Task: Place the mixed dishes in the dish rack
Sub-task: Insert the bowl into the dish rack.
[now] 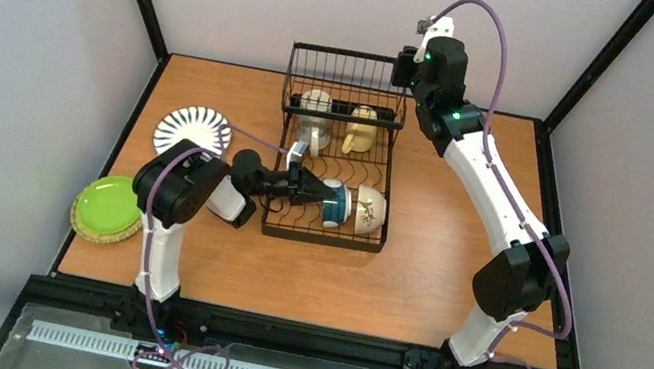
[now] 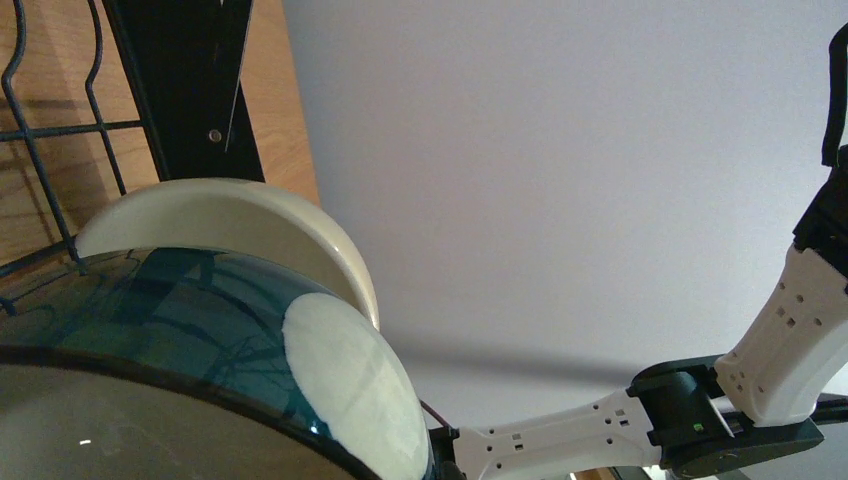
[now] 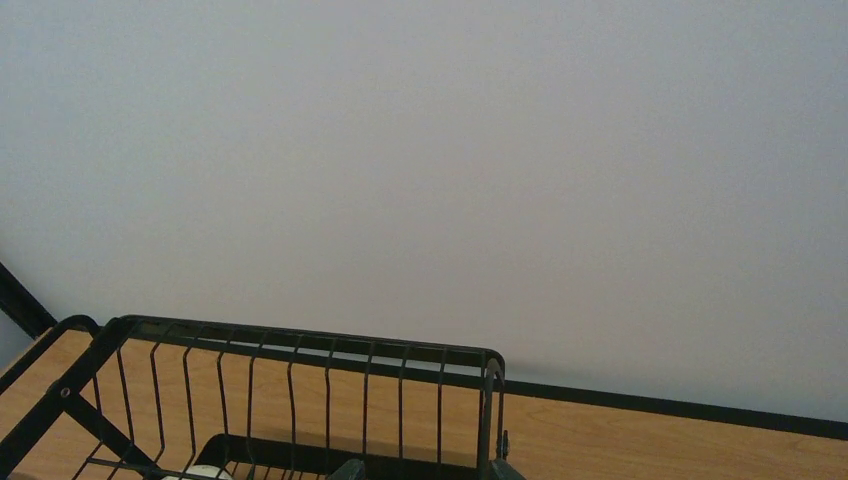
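Observation:
The black wire dish rack (image 1: 335,161) stands mid-table. A cream mug (image 1: 315,116) and a yellow mug (image 1: 361,130) sit in its taller basket section. My left gripper (image 1: 315,193) reaches into the rack's near end and looks shut on the rim of the teal-and-white bowl (image 1: 336,203), which lies on its side against the cream bowl (image 1: 371,211). In the left wrist view the teal bowl (image 2: 200,320) fills the lower left, with the cream bowl (image 2: 230,215) behind it; the fingers are hidden. My right gripper (image 1: 403,68) hovers open and empty over the rack's back right corner (image 3: 300,340).
The black-and-white striped plate (image 1: 193,131) lies on the table left of the rack. The lime-green plate (image 1: 108,204) rests on the tan plate (image 1: 105,234) at the left edge. Black frame posts border the table. The right arm (image 2: 600,430) shows in the left wrist view.

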Robot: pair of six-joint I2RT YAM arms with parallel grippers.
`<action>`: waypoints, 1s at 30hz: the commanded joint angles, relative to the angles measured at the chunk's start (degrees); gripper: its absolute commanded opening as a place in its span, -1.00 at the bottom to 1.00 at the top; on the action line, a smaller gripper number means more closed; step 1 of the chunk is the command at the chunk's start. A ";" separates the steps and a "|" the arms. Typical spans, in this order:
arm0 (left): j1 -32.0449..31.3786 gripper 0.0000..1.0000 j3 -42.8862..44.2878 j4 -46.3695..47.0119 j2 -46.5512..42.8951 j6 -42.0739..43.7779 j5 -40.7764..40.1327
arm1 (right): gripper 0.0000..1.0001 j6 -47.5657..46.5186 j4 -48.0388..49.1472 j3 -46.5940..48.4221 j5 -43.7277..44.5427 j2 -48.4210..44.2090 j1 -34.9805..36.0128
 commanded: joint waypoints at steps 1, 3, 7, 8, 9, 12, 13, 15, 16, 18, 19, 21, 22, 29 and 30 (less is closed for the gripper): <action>0.36 -0.99 0.87 19.32 1.71 1.12 -0.10 | 0.43 -0.93 0.88 -0.87 -0.67 0.91 0.21; 0.41 -0.99 0.99 19.32 2.01 1.50 -0.18 | 0.43 -1.02 0.98 -1.04 -0.86 0.99 0.21; 0.41 -0.99 1.09 19.39 2.92 2.05 -0.05 | 0.43 -1.07 0.96 -1.21 -0.96 1.11 0.20; 0.41 -0.99 1.01 19.36 3.11 2.21 -0.08 | 0.43 -1.11 1.00 -1.31 -0.96 1.13 0.21; 0.41 -0.99 0.94 19.39 3.21 2.45 0.06 | 0.43 -1.17 0.98 -1.42 -0.97 1.04 0.21; 0.54 -0.99 0.90 19.35 3.42 3.02 0.84 | 0.43 -1.22 1.23 -1.77 -1.25 0.98 0.21; 0.69 -0.99 0.90 19.37 3.61 3.12 1.22 | 0.43 -1.19 1.23 -1.94 -1.38 1.01 0.21; 1.42 -0.99 0.68 19.38 3.63 3.51 1.81 | 0.43 -1.20 1.26 -1.97 -1.64 1.04 0.21; 1.85 -0.99 0.51 19.35 3.52 3.81 2.10 | 0.43 -1.17 1.37 -1.94 -1.75 1.07 0.19; 2.73 -0.99 -0.03 19.31 3.49 4.22 2.41 | 0.43 -1.05 1.43 -1.89 -2.02 1.21 0.29; 3.00 -0.99 0.07 19.30 3.55 4.42 2.74 | 0.43 -1.03 1.44 -1.93 -2.10 1.23 0.35; 3.28 -0.99 0.65 19.35 4.14 4.55 3.34 | 0.43 -1.16 1.60 -2.04 -2.19 1.29 0.46; 3.31 -0.99 1.06 19.36 4.60 4.51 3.48 | 0.43 -1.18 1.66 -2.12 -2.15 1.25 0.50; 3.31 -0.99 2.80 19.37 7.73 4.37 4.22 | 0.43 -1.58 2.35 -3.46 -1.88 0.73 0.75; 3.27 -0.99 2.84 19.33 8.05 4.49 4.26 | 0.43 -1.64 2.57 -3.73 -1.84 0.59 0.81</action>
